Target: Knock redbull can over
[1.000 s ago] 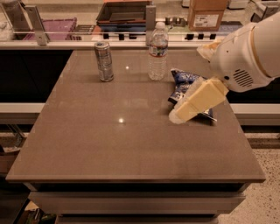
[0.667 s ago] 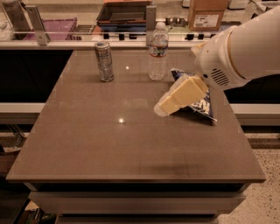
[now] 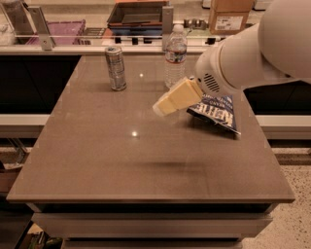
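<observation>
The redbull can [image 3: 115, 68] is a slim silver-grey can with bluish markings. It stands upright at the back left of the brown table [image 3: 121, 155]. My gripper [image 3: 159, 109] has cream-coloured fingers and hangs above the middle of the table. It points left, below and to the right of the can, well apart from it. The white arm [image 3: 252, 53] reaches in from the upper right.
A clear plastic water bottle [image 3: 175, 56] stands upright at the back, just behind the gripper. A blue chip bag [image 3: 217, 113] lies on the table to the right, partly under the arm. Trays and a cardboard box [image 3: 230, 13] sit on the counter behind.
My gripper and arm have moved left and a little toward the back, from over the chip bag to the table's middle. The can, bottle and bag have not moved.
</observation>
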`<action>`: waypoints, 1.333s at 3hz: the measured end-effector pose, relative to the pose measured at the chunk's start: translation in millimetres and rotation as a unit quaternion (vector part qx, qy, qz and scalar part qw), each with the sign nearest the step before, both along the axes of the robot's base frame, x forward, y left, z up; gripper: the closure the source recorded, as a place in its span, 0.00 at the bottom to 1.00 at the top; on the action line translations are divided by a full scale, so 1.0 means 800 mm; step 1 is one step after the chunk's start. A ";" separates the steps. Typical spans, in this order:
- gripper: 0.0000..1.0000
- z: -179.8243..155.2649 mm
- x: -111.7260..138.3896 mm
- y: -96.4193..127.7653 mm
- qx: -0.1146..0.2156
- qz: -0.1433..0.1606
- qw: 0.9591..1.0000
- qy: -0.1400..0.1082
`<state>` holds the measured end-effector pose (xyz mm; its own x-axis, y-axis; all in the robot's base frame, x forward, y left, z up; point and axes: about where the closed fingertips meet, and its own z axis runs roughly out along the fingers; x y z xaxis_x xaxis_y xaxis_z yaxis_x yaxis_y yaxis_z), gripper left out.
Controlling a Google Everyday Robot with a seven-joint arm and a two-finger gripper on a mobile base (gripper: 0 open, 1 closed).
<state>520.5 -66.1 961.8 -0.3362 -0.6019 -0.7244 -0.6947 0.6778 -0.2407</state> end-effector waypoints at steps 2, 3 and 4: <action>0.00 -0.003 0.011 0.004 0.009 -0.006 1.000 -0.018; 0.00 -0.006 0.044 0.026 0.032 -0.010 0.998 -0.059; 0.00 0.005 0.078 0.052 0.062 -0.008 0.993 -0.099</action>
